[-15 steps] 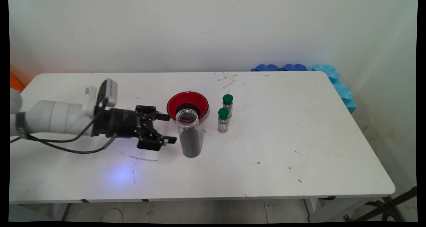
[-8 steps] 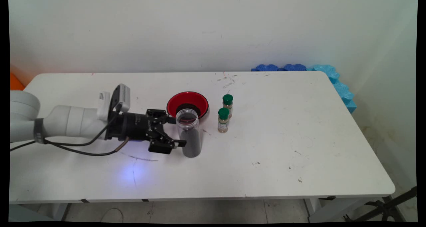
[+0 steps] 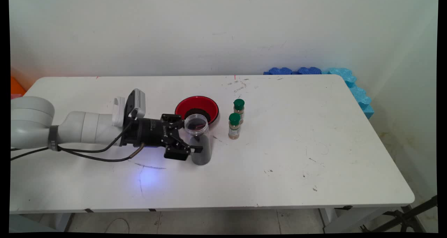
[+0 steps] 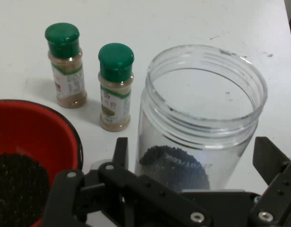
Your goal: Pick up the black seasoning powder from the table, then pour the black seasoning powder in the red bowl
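Observation:
A clear plastic jar (image 3: 198, 139) (image 4: 201, 120) stands upright with no lid, dark grains filling its lower part. My gripper (image 3: 194, 137) (image 4: 192, 163) reaches in level from the left and is open, one finger on each side of the jar's upper body with small gaps showing. Just behind the jar sits a red bowl (image 3: 196, 107) (image 4: 27, 137) holding a heap of the same dark grains.
Two small spice bottles with green caps (image 3: 234, 126) (image 3: 239, 110) stand to the right of the bowl, also seen as bottles (image 4: 115, 86) (image 4: 65, 64) in the hand view. Blue foam pieces (image 3: 349, 82) lie along the table's far right corner.
The arm has slid to the right, low over the table, bringing the open fingers from left of the jar to either side of it. The jar has not moved.

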